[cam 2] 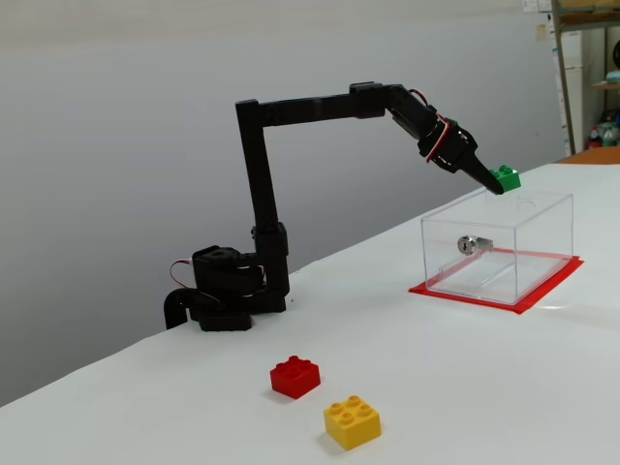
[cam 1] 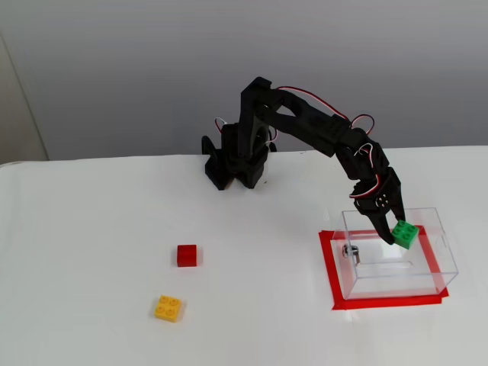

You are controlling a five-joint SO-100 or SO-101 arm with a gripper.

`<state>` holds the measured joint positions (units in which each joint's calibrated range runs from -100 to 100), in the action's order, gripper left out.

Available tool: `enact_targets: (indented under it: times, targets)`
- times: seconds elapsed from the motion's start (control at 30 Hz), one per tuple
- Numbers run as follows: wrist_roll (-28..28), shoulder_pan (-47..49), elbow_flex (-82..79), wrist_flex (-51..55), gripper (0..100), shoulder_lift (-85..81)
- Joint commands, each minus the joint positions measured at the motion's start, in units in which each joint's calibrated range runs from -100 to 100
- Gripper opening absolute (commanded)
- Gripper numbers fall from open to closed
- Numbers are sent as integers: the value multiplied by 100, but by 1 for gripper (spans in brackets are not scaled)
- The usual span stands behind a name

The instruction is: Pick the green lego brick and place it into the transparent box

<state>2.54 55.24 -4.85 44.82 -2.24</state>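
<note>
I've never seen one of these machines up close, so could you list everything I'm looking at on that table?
green lego brick: one, bright green, held at the gripper's tip above the open top of the box.
transparent box: one, clear, inside the red outline, a small metal fitting on one wall.
red tape outline: one, red, flat on the table around the box.
red brick: one, red, on the open table.
yellow brick: one, yellow, near the red one, apart from it.
table: one, white.
arm: one, black, base at the table's far edge.
gripper: one, black, closed on the green brick.
</note>
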Motion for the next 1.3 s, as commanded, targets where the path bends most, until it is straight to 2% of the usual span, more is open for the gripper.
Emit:
enact_targets:
  times: [0.0, 0.1, 0.23, 0.53, 0.67, 0.87, 1.27]
  targets:
    - [17, 18, 196, -8, 29, -52]
    - [17, 18, 214, -8, 33, -77]
    - [17, 18, 196, -8, 30, -120]
    - [-19, -56, 178, 9, 8, -493]
    - [-24, -189, 151, 236, 2, -815]
    - [-30, -588, -283, 1097, 2, -1579]
    - [-30, -2267, -1920, 2055, 2, -4566]
